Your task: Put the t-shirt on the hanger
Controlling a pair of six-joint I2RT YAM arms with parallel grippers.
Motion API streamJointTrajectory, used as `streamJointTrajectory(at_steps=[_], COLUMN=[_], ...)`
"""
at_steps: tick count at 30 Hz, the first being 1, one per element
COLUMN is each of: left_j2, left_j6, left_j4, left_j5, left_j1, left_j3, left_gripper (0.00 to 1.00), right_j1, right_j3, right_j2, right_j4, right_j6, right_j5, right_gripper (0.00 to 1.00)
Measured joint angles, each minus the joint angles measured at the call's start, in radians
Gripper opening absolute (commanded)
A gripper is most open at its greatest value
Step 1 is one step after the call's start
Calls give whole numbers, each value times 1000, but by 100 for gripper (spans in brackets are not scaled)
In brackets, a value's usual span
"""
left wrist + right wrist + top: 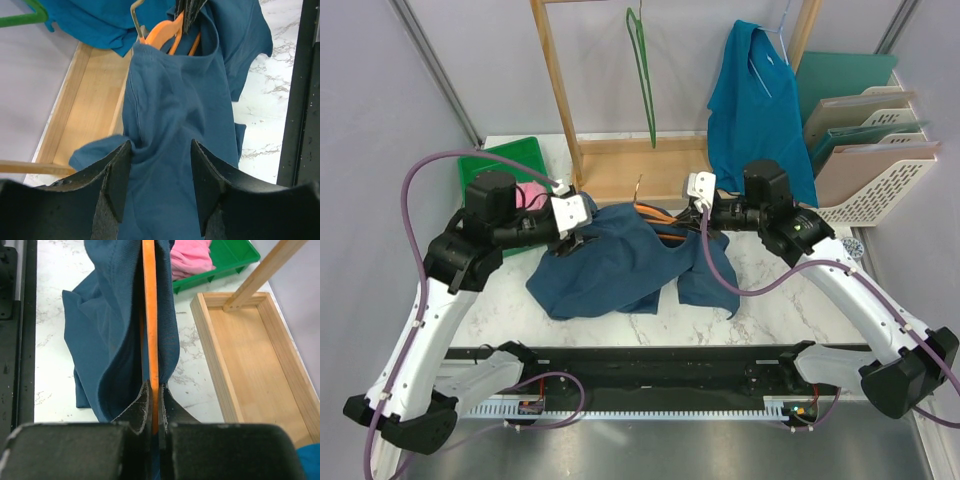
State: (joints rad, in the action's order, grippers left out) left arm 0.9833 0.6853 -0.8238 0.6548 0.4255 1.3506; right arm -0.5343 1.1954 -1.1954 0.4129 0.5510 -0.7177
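The threading step is judged to be in hand: the hanger [150, 315] is partly inside the t-shirt [175, 115], but the shoulders are not yet seated on it. A fresh hold on the cloth by the left gripper [162, 180] is probably called for next, so that the collar can be drawn further over the hanger while the hanger is kept steady.

The right gripper [155, 390] is pressed together on the orange bar — shirt cloth hangs close on both sides of it. The left gripper's jaws are spread, and a fold of the shirt lies between them, not pinched.

Outward from there, the shirt is seen bunched in the middle of the marble table [800, 300] — its far edge raised around the hanger, just near of the wooden rack base [640, 165]. A green tray [485, 165] is set at the far left.
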Motion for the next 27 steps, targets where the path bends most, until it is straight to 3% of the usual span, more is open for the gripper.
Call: streamJointTrajectory(at_steps=[8, 10, 11, 18, 20, 27], left_j2=[-29, -12, -2, 57, 64, 78], left_j6=[26, 51, 68, 195, 237, 355], left_j4=[-32, -44, -48, -131, -173, -269], left_j5=[-32, -32, -30, -28, -29, -40], left_j1=[-117, -185, -213, -259, -271, -337], left_j3=[-31, -32, -32, -32, -32, -32], left_gripper=[65, 56, 47, 48, 41, 33], right_j1=[14, 14, 14, 19, 27, 44], right_j3=[1, 1, 1, 1, 1, 1], right_j2=[1, 3, 3, 9, 9, 9], right_j4=[33, 41, 44, 64, 69, 82], right_j6=[31, 43, 46, 56, 56, 60], right_j5=[13, 11, 11, 11, 11, 5], right_gripper=[0, 0, 0, 0, 0, 0])
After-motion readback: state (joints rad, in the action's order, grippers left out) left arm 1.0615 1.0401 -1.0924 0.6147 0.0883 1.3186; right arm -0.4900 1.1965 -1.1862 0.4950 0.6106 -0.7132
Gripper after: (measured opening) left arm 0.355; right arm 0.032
